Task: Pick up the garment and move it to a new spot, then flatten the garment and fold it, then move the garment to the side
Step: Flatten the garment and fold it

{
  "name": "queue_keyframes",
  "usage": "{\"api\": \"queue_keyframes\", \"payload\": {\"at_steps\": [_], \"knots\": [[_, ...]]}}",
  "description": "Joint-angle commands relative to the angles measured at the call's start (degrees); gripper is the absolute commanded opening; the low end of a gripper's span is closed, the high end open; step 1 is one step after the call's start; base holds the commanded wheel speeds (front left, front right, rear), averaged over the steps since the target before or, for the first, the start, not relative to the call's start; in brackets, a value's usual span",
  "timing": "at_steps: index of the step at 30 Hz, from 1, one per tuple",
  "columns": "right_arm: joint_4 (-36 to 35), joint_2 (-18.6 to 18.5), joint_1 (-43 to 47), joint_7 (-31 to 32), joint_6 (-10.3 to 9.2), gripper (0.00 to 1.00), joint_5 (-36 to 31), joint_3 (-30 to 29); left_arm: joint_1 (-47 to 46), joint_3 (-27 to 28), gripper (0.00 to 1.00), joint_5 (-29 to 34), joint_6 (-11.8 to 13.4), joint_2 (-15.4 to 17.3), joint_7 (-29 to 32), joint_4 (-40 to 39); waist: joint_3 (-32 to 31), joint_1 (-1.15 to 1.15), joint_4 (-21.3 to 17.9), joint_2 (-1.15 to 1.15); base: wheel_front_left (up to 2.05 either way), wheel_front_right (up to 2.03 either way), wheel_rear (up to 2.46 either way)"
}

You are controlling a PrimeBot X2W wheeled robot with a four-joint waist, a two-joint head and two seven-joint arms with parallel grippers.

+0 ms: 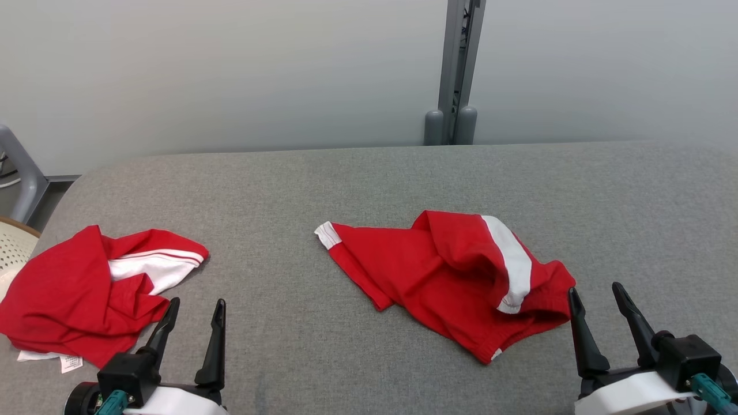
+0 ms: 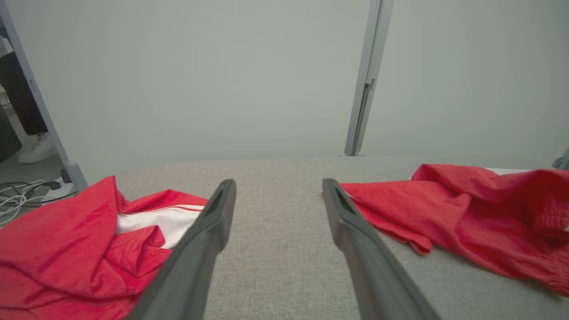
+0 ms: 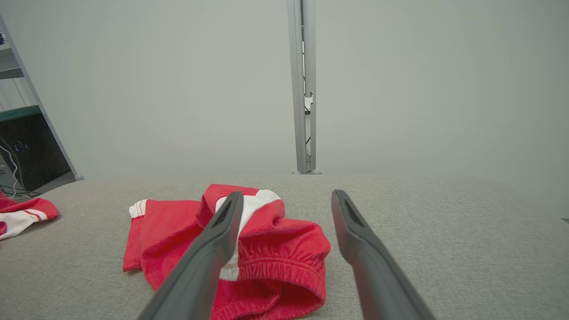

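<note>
Garment (image 1: 455, 276) crumpled | left fingers (image 1: 214, 346), right fingers (image 1: 581, 331) spread, empty | left wrist view: person's shoe (image 2: 38, 151), cables (image 2: 18, 195)

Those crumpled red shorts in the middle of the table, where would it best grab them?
Probably the elastic waistband of the red shorts, the end nearest the right gripper. It bunches up in a thick ridge off the table, so open fingers coming from the robot's right could close around it; the flat leg gives less to pinch.
</note>
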Motion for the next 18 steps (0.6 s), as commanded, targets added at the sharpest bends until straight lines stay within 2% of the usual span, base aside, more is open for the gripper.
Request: {"api": "queue_keyframes", "payload": {"at_steps": [1,8,18], "knots": [[-0.31,-0.28,0.40,0.23,0.03,1.00,-0.29,-0.28,-0.31,0.02,1.00,0.38,0.30,0.30,0.11,-0.21,0.05,0.00,0.05,0.00,0.00,0.00,0.00],[0.33,-0.27,0.06,0.68,0.03,1.00,-0.29,0.53,-1.25,-0.29,1.00,0.14,0.55,0.30,0.17,-0.29,0.46,0.00,0.44,0.00,0.00,0.00,0.00],[7.87,-0.29,0.52,4.38,0.03,1.00,-0.48,7.87,-4.25,-1.51,1.00,-0.04,0.10,-0.54,0.72,-0.41,3.49,0.00,3.26,0.00,0.00,0.00,0.00]]}}
